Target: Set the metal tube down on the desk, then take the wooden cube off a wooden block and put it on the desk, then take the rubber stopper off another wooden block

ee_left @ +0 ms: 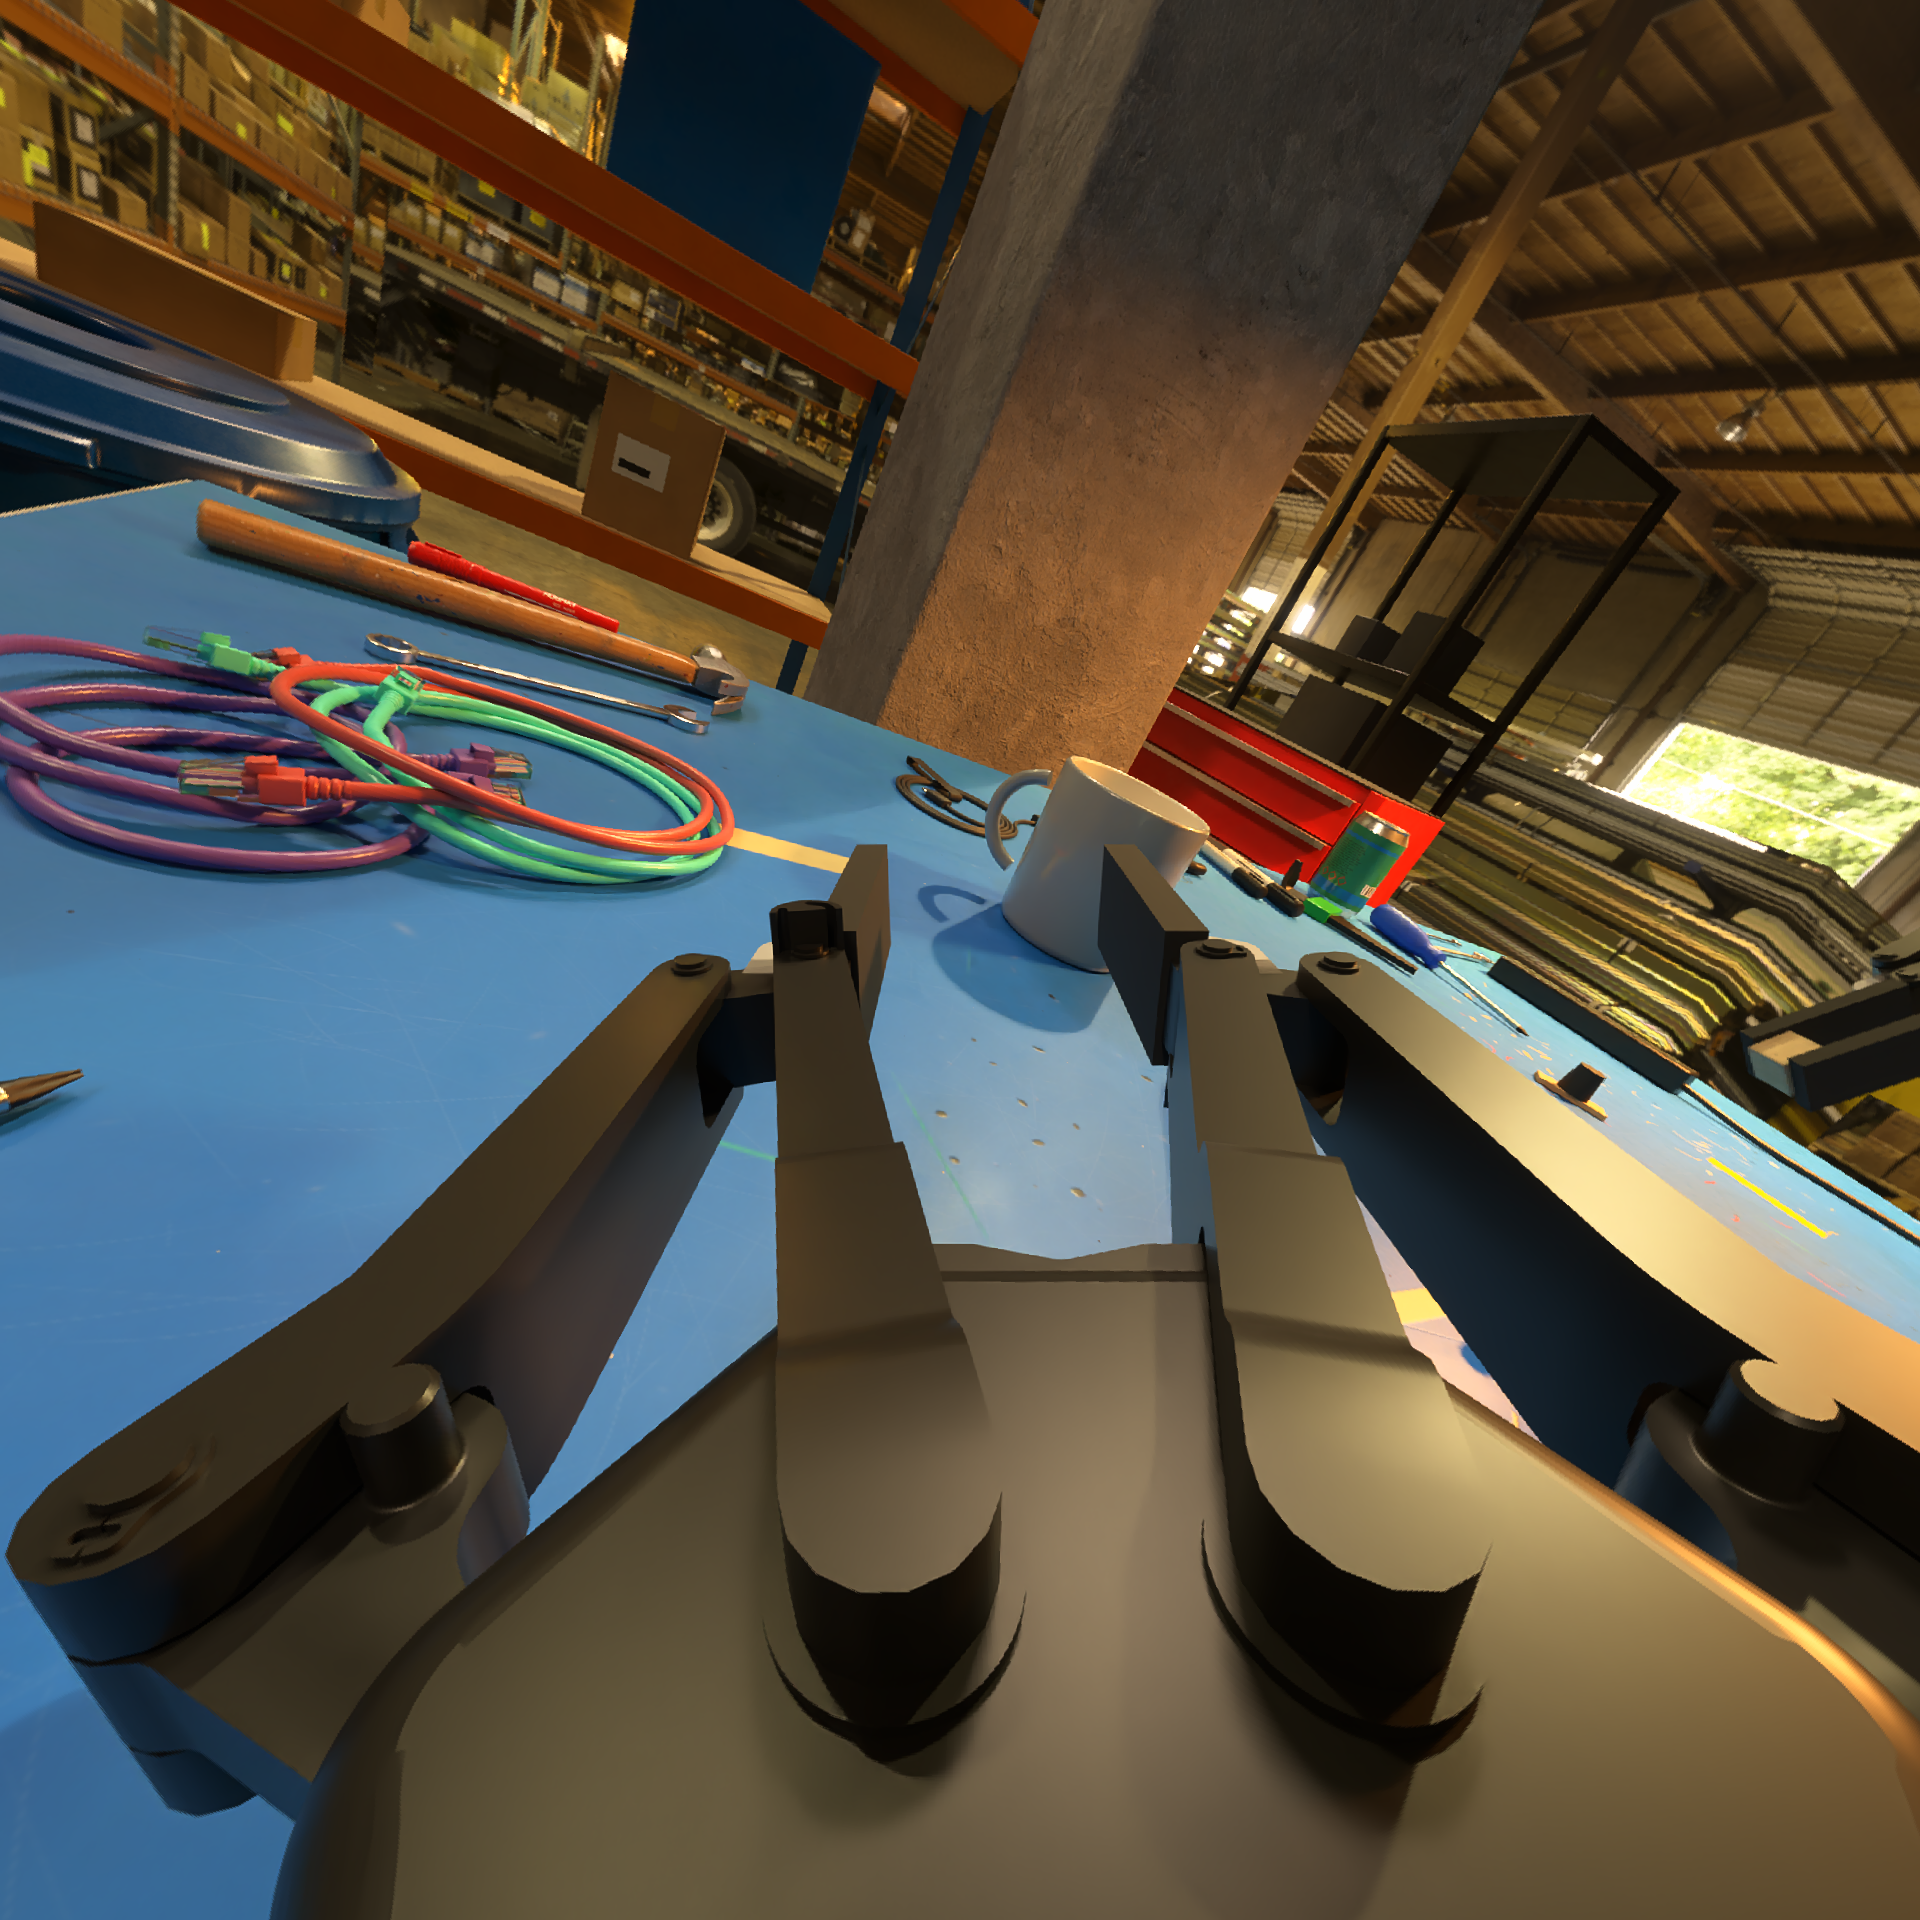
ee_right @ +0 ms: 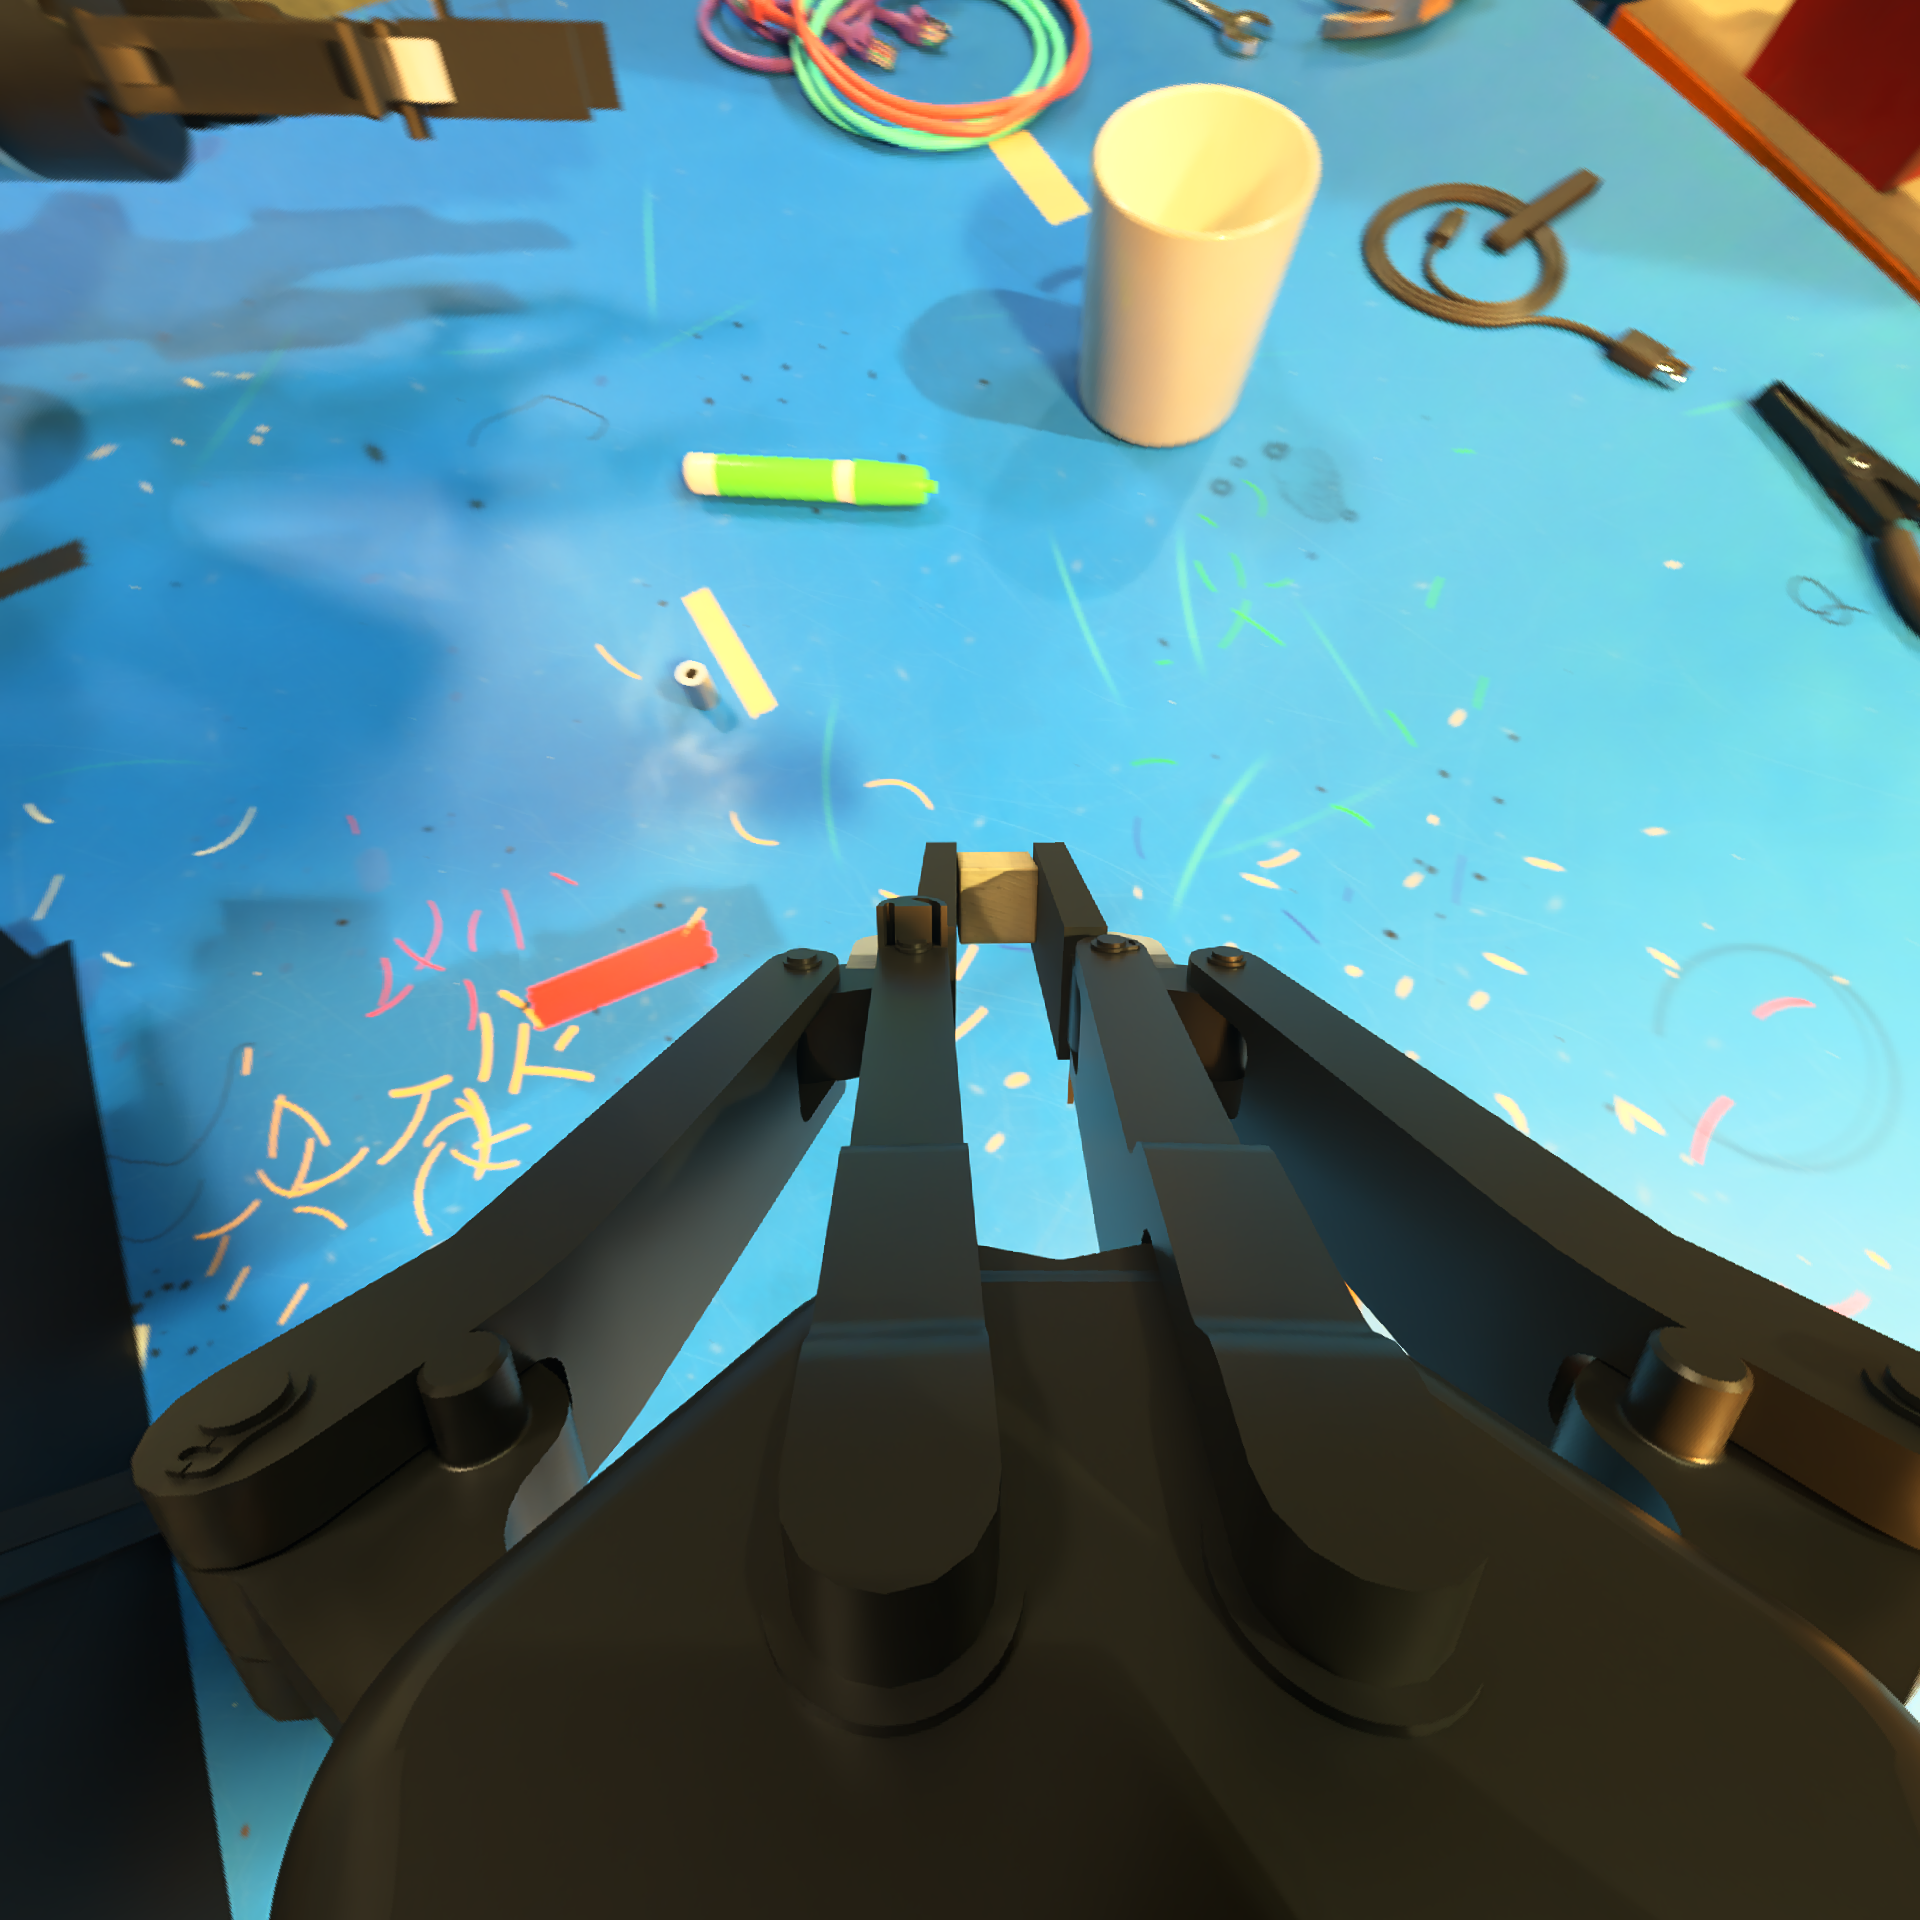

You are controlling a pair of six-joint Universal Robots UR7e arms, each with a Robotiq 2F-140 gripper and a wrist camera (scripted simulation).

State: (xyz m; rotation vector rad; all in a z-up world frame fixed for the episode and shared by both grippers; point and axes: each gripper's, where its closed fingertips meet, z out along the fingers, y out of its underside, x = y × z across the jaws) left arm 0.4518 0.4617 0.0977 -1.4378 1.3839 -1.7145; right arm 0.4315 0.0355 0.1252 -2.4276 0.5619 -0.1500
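Observation:
My right gripper is shut on the small pale wooden cube and holds it over the blue desk. The short silver metal tube rests on the desk, ahead and to the left of it, free of both grippers. My left gripper is open and empty, low over the desk, pointing at a white mug. The black rubber stopper sits on a thin wooden block far to its right. The left gripper also shows in the right wrist view, at the top left.
A green marker, a strip of red tape, a coiled black cable and black pliers lie around the mug. Coloured cables, a hammer, a wrench and a can lie farther off.

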